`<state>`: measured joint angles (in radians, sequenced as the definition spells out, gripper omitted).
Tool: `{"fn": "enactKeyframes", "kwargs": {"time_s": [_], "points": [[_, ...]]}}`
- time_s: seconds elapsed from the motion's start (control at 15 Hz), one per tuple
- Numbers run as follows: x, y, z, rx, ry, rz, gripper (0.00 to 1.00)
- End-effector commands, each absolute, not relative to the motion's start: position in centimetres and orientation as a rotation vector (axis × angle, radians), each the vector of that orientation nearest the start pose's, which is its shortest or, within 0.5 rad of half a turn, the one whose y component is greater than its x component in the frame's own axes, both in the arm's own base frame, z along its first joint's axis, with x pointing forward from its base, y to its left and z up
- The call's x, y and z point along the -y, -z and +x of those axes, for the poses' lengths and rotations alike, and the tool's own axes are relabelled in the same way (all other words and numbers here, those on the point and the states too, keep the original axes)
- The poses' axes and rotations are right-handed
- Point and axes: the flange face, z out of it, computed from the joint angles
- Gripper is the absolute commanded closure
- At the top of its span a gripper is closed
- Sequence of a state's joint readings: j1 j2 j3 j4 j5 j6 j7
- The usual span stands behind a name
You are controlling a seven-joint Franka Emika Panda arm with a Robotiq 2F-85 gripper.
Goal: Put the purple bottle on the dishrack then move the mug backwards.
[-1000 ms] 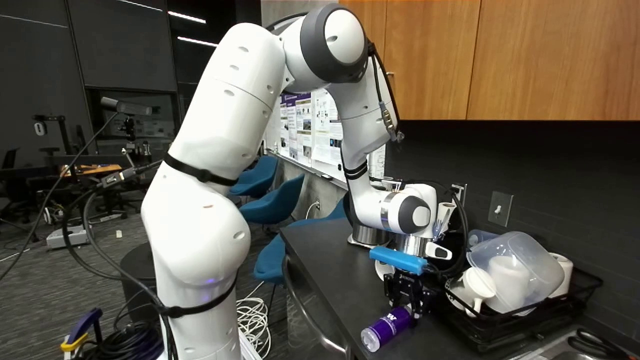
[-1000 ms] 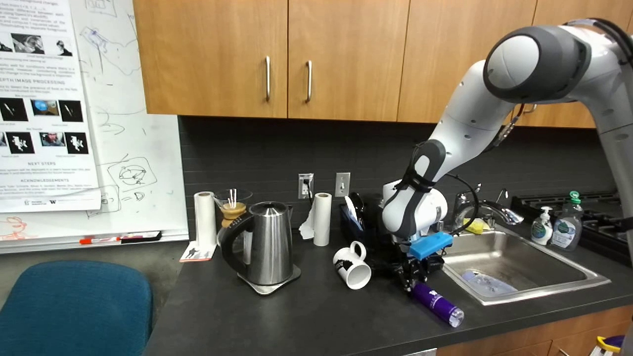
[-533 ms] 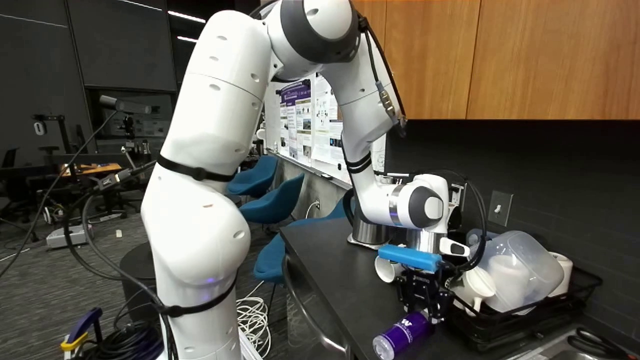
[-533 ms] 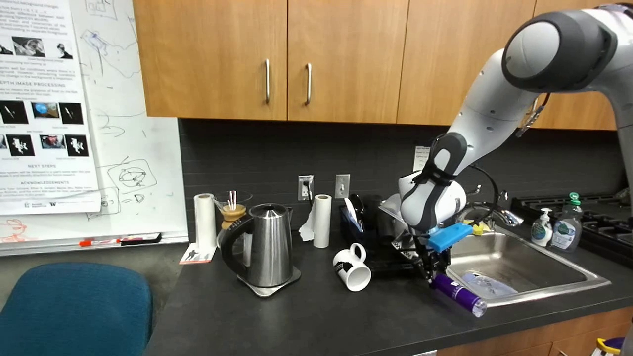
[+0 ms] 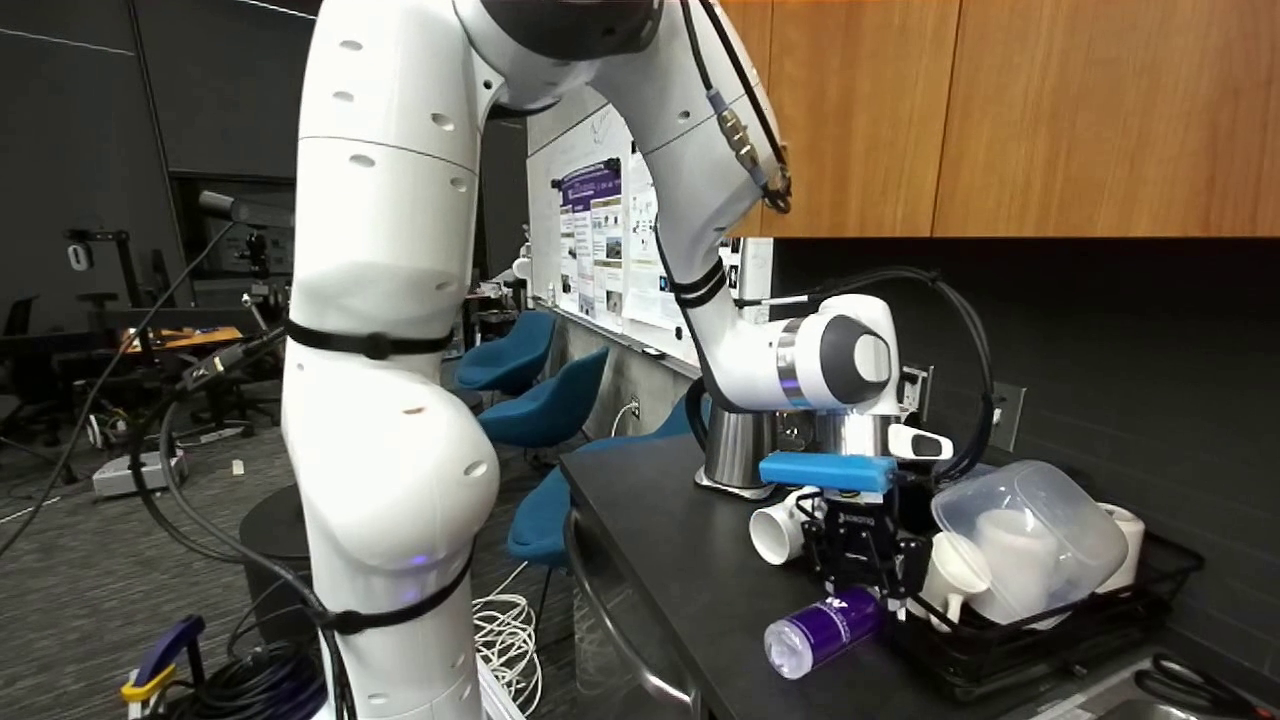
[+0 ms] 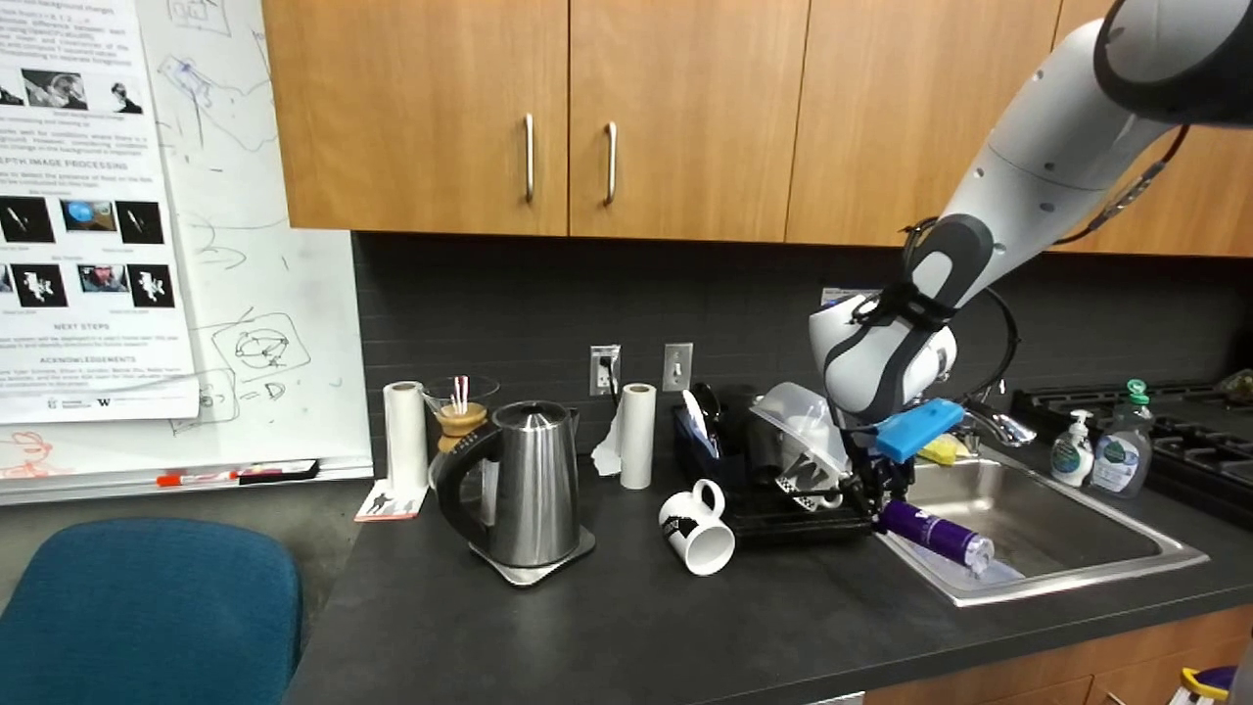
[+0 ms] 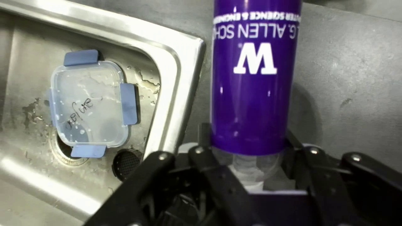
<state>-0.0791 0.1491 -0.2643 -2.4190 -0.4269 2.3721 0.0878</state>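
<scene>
While my gripper [image 7: 248, 146] held the purple bottle [image 7: 254, 91] by one end, jaws partly closed about it, the bottle's other end jutted out above the counter [image 7: 351, 94], beside the sink [image 7: 174, 59]. Gripped so near the end, it could twist, I judged; a slow lift over the rim of the dish rack [image 5: 1010, 650], just beside, seemed best. There a clear tub [image 5: 1085, 525] and white dishes [image 5: 958, 568] crowded the space. Farther off, the mug [image 6: 700, 536] lay on its side, awaiting its turn, the kettle [image 6: 533, 490] beyond.

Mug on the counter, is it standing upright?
No, in an exterior view the mug lies on its side on the counter, opening sideways rather than up.
</scene>
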Motion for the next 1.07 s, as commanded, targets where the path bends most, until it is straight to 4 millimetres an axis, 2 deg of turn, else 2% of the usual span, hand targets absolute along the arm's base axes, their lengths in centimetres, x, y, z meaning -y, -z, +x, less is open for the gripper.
{"fn": "enactKeyframes", "kwargs": {"time_s": [0.0,0.27,0.8,1.0], "points": [[16.2,-26.1,42.8,-0.150,-0.378,-3.428,0.74],[16.0,-26.3,41.9,-0.118,-0.380,-3.445,0.74],[16.0,-23.4,39.4,-0.105,-0.518,-3.402,0.74],[15.8,-21.6,37.3,-0.098,-0.649,-3.353,0.74]]}}
